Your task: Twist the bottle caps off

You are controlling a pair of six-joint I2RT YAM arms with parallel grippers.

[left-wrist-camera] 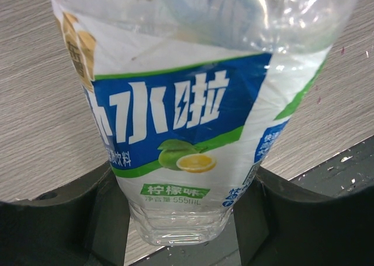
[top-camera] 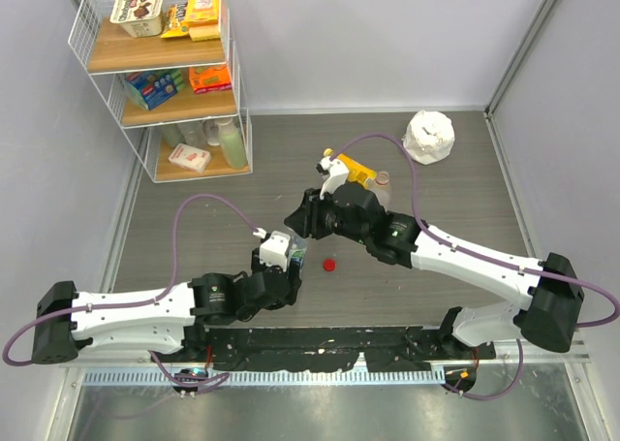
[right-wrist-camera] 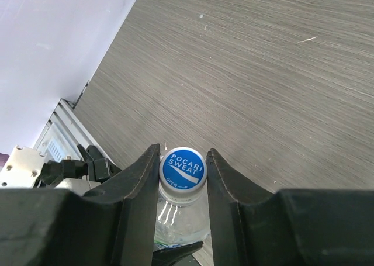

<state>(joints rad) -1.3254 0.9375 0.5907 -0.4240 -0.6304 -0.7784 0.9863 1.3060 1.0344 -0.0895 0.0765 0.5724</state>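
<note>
- Two hands share one clear plastic bottle with a blue-and-white label [left-wrist-camera: 175,114] at mid-desk: left hand [left-wrist-camera: 182,204] clamped round its lower body, right hand [right-wrist-camera: 183,178] shut on its round blue-topped plastic cap [right-wrist-camera: 183,168].
- Risk: the thin bottle may spin or crumple in the left grip under twisting, leaving the cap tight.
- Surroundings: grey wood-grain desk [right-wrist-camera: 263,73], pale walls [top-camera: 387,34]; a small red plastic cap [top-camera: 329,264] lies loose nearby.

Bright, even light; shadows soft. Glare on bottle [left-wrist-camera: 292,20] plastic, l. wrist view. Label txt sharp.
</note>
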